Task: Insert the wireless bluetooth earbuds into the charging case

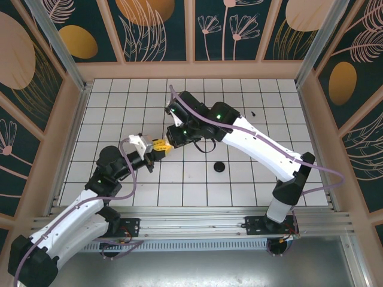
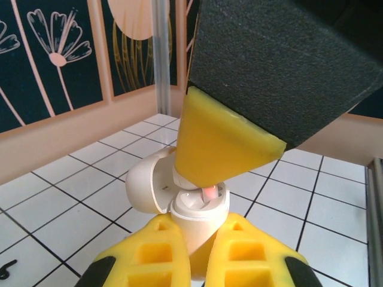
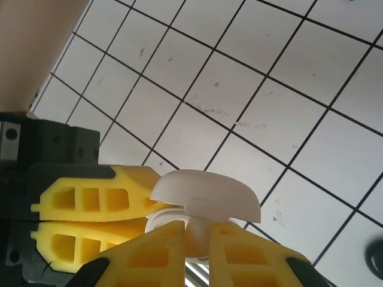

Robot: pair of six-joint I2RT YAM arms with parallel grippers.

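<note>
White grid-tiled worktop (image 1: 179, 185), left-centre: open white plastic charging case (image 2: 197, 218) clamped aloft in left fingers (image 2: 149, 251); tiny white glossy earbud (image 3: 194, 230), likely light, slippery, best stem-held, pinched in right fingers (image 3: 161, 251) over case.

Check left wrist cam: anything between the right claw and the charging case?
A white earbud with a pinkish tip, right under the right claw and in the mouth of the open charging case that the left claw grips. Left wrist view.
</note>
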